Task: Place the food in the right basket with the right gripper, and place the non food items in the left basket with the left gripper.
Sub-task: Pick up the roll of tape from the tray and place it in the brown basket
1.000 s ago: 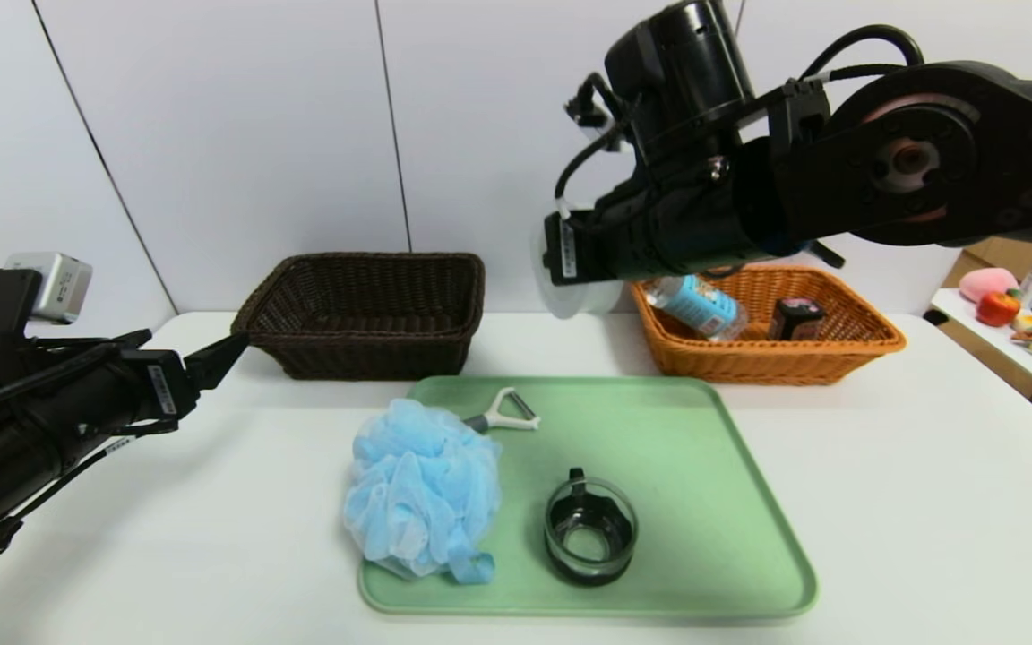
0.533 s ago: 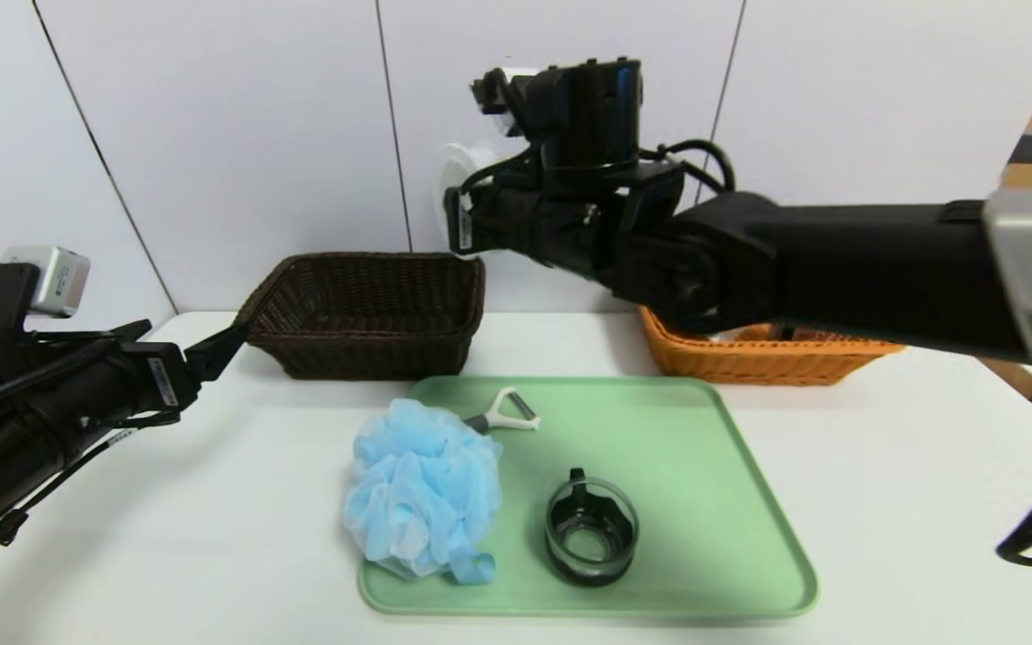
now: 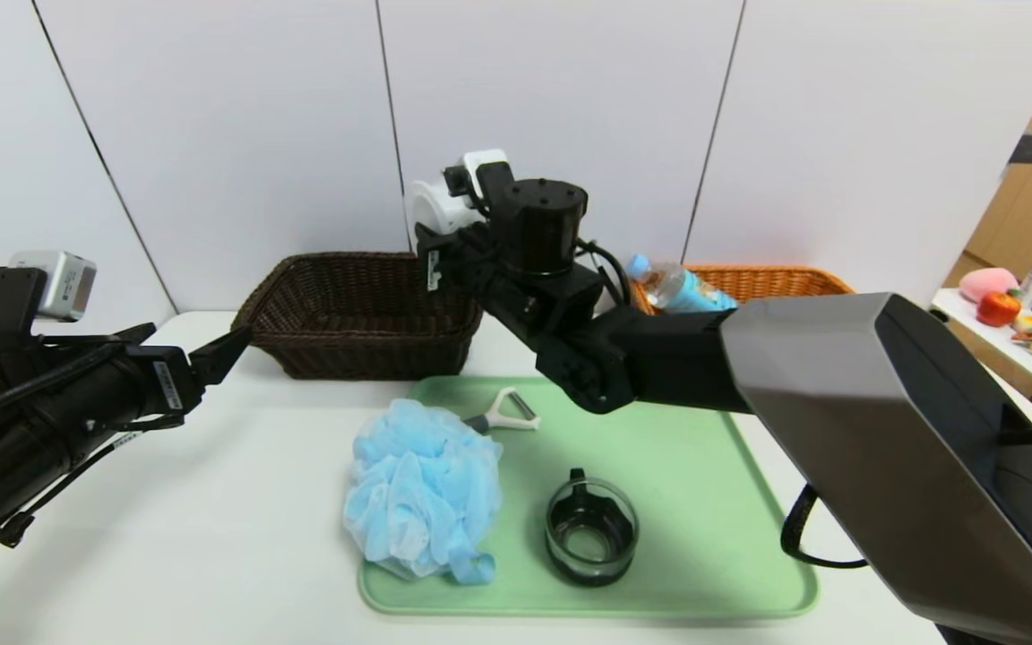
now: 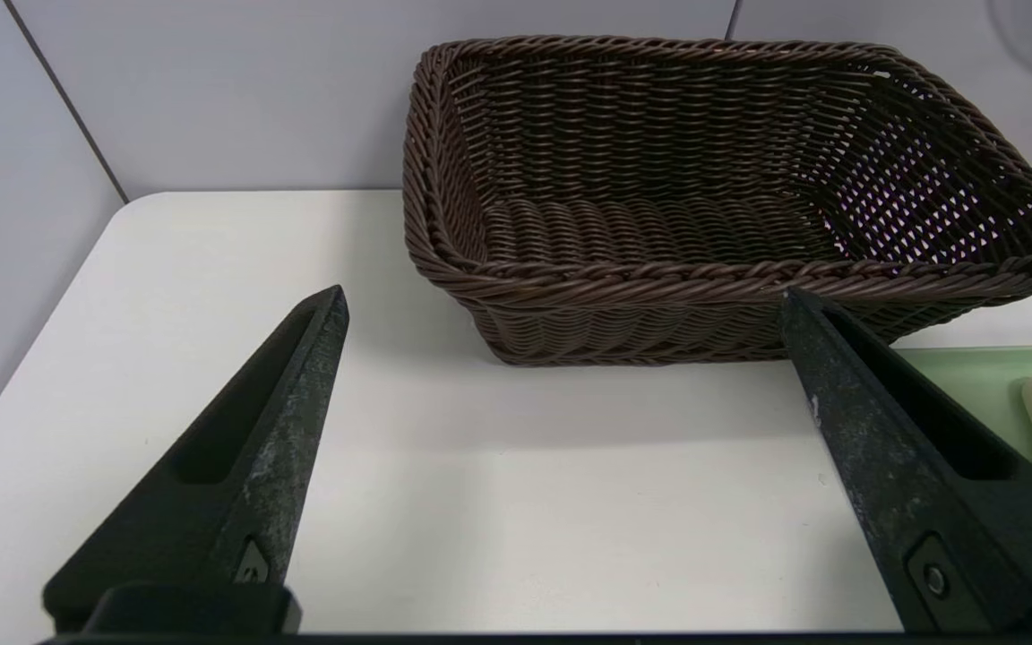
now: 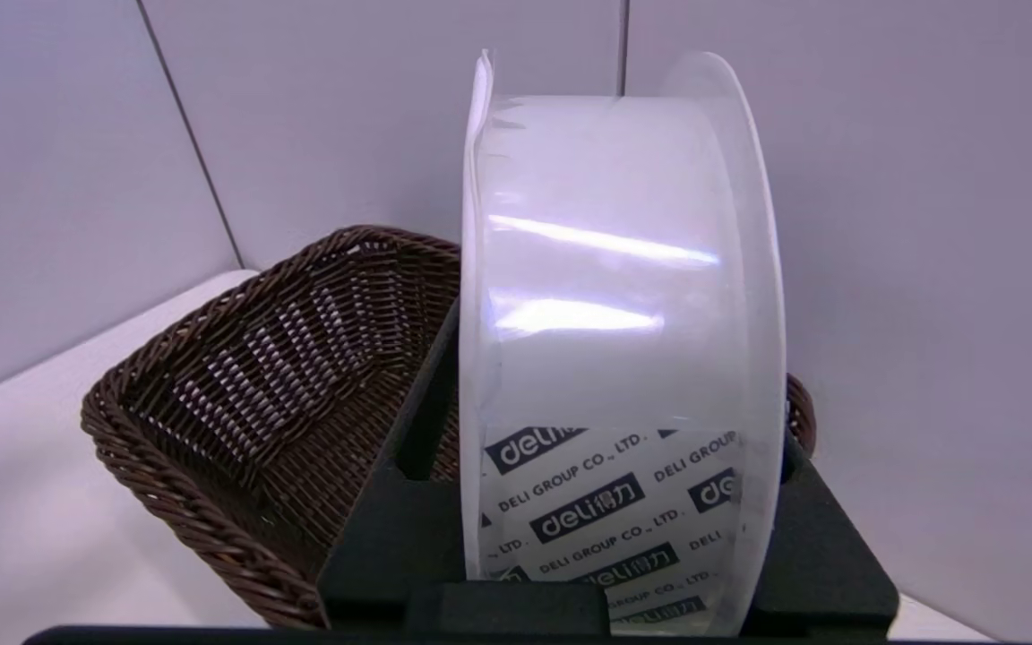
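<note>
Right pincer [image 3: 431, 235], tape roll now above basket rim [image 3: 444, 258]

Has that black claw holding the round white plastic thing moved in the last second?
Yes. The right gripper, holding the roll of clear tape, swung leftward from beside the orange-tan wicker basket to the dark brown wicker basket.

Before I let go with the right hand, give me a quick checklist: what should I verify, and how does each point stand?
1. Grip: right hand is shut on the tape roll, held on edge. Ok.
2. Drop spot: the tape roll hangs above the right end of the brown basket; whether it is fully inside the rim, cannot tell.
3. Basket room: nothing lies in it. Ok.
4. Left hand: open, holding nothing, low at the table's left, short of the basket. Ok.
5. Arm assignment: a non-food item is in the right hand, not the left. Not ok.
6. Left to sort: pouf, peeler and cup lie on the tray. Not ok.
</note>
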You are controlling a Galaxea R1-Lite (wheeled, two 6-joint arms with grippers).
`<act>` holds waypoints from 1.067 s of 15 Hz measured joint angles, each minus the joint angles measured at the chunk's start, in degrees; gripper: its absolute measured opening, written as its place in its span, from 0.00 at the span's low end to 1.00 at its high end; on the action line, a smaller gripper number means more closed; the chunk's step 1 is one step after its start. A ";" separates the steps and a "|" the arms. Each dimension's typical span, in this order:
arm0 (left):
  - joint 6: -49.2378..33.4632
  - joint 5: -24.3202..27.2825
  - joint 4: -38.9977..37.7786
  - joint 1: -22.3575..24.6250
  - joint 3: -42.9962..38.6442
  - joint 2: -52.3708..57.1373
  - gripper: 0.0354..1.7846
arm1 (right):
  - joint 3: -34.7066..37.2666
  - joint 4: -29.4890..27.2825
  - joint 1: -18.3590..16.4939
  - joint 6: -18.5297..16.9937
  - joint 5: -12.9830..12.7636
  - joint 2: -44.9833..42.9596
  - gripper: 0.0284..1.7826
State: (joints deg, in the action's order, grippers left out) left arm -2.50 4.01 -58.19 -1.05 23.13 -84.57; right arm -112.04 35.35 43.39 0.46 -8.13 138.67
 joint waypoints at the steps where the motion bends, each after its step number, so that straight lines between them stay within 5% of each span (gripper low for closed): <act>1: -0.04 0.00 0.00 0.00 -0.06 -0.02 0.94 | -0.02 0.76 0.16 0.30 0.01 0.66 0.32; 16: -0.55 -0.07 0.00 0.01 -0.17 -0.24 0.94 | -0.02 0.67 0.55 1.65 0.59 4.17 0.32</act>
State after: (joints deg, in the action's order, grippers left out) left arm -3.05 3.94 -58.19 -1.04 22.95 -84.81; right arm -112.07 36.02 43.93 2.11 -7.55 142.84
